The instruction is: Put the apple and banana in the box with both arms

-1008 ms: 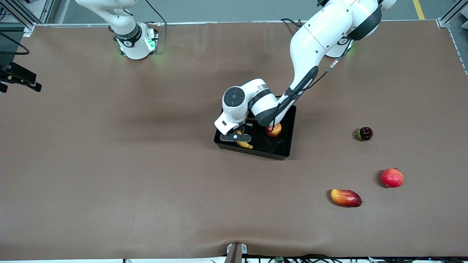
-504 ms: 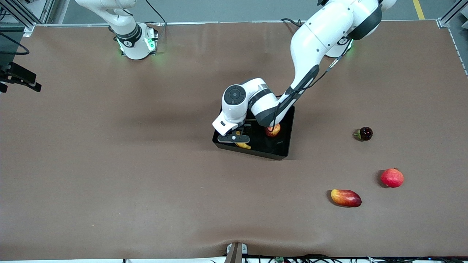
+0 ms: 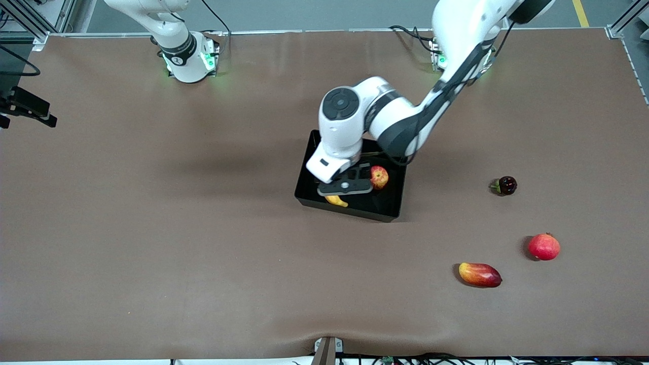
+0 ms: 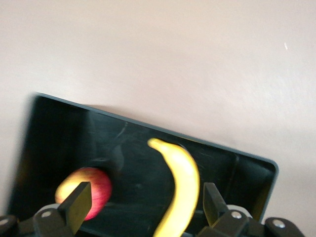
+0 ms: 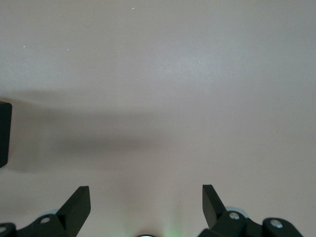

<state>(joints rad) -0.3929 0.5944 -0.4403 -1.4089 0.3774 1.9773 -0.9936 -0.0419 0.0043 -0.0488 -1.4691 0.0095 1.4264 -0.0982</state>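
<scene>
The brown table [image 3: 152, 228] fills the front view. The left arm [image 3: 456, 45] comes from its base at the left arm's end of the table's robot edge and bends down to the middle of the table. The right arm [image 3: 172, 35] waits, drawn up over its own base, most of it out of the front view.

The box [image 3: 393, 203] sits at the middle of the table, a little toward the left arm's end. In the left wrist view its glossy black floor and low walls [image 4: 237, 158] show plainly.

The left gripper [image 3: 347, 188] hangs over the box, well above the fruit in it. Its fingers [image 4: 79, 205] stand spread wide, one at each side of that wrist view, and grip nothing; the banana lies under the gap between them.

The right gripper [image 5: 145, 207] is seen in the right wrist view and at the very edge of the front view, over bare table, its fingers [image 5: 79, 202] wide apart and empty.

The banana [image 4: 182, 187] lies on the box floor, free of the fingers; in the front view only its end [image 3: 336, 201] shows under the left gripper, by the wall nearer the front camera. The apple [image 3: 379, 177] rests in the box too, beside the banana toward the left arm's end, apart from it.

Toward the left arm's end, well apart from the box, lie three more fruits on the table: a mango [image 3: 479, 274] nearest the front camera, a pomegranate [image 3: 544, 246] beside it, and farther from the camera a small dark fruit [image 3: 505, 185].
</scene>
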